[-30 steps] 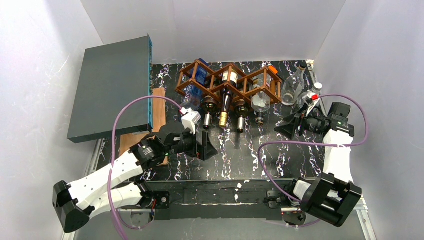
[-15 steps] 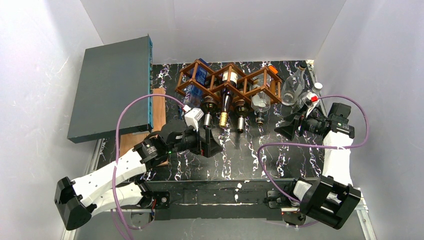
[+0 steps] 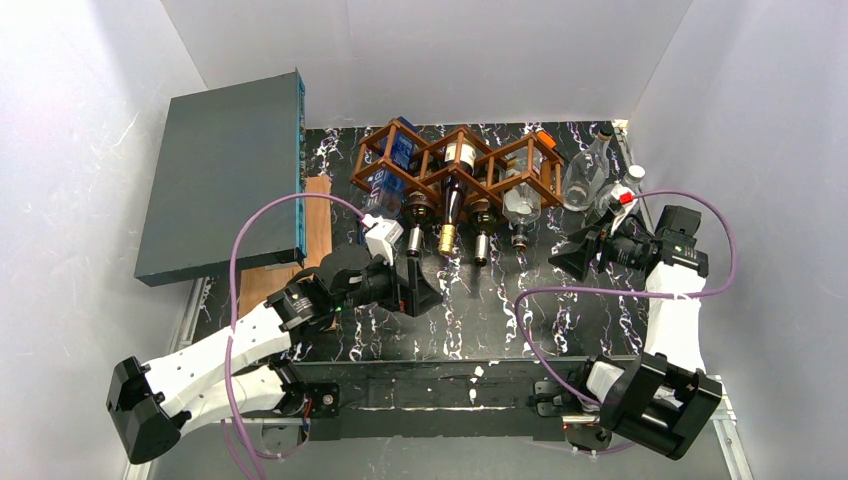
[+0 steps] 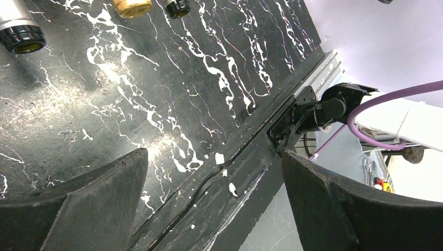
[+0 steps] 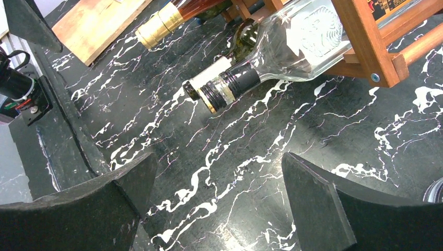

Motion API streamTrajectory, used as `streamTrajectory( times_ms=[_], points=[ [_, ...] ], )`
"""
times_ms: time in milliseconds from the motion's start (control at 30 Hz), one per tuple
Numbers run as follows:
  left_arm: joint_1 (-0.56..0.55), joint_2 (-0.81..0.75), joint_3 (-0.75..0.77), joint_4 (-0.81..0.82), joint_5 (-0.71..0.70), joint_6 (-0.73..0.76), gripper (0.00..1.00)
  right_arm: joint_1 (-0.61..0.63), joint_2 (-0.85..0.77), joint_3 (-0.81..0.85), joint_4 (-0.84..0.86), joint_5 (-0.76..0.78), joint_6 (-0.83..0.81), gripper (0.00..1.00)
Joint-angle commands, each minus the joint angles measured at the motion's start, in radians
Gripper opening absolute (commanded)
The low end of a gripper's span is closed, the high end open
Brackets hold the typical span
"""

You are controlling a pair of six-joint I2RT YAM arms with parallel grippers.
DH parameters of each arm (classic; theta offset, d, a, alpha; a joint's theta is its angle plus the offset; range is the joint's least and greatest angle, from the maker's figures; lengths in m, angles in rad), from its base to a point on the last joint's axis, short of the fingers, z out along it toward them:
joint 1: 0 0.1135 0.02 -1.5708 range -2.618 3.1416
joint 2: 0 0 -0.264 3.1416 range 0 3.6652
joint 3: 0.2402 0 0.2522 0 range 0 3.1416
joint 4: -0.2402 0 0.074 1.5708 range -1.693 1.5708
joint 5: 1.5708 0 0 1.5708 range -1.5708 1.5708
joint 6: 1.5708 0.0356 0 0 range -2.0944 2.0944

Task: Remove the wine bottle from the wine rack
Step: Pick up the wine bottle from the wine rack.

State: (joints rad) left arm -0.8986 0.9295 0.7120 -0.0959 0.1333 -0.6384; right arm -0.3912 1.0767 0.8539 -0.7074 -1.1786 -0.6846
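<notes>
Your left gripper [image 3: 420,291] and right gripper [image 3: 572,256] are wide open, holding nothing; the wine bottle [image 3: 452,205] lies in the wine rack [image 3: 428,172].

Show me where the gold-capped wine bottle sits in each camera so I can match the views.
Top external: gold-capped wine bottle in the middle of the wine rack, cap pointing toward the arms.
Left wrist: only its gold cap shows, at the top edge.
Right wrist: its gold neck shows at the upper left.
Shared landmark: the black, white-veined table.
</notes>
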Motion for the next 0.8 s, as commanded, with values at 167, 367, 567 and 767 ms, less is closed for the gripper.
streamTrajectory(
  times_ms=[167,367,567,767],
  points=[
    [0.013,-0.011,0.038,-0.054,-0.066,0.045,0.98,0.003,-0.019,-0.018,0.006,0.002,-0.013,0.98],
    [0.027,-0.014,0.036,-0.039,-0.088,0.081,0.98,0.005,-0.006,-0.022,0.012,0.005,-0.012,0.98],
    [0.033,-0.01,0.069,-0.11,-0.186,0.125,0.98,0.012,0.0,-0.026,0.018,0.01,-0.013,0.98],
    [0.051,-0.003,0.104,-0.132,-0.254,0.168,0.98,0.029,0.019,-0.021,0.022,0.018,-0.011,0.98]
  ],
)
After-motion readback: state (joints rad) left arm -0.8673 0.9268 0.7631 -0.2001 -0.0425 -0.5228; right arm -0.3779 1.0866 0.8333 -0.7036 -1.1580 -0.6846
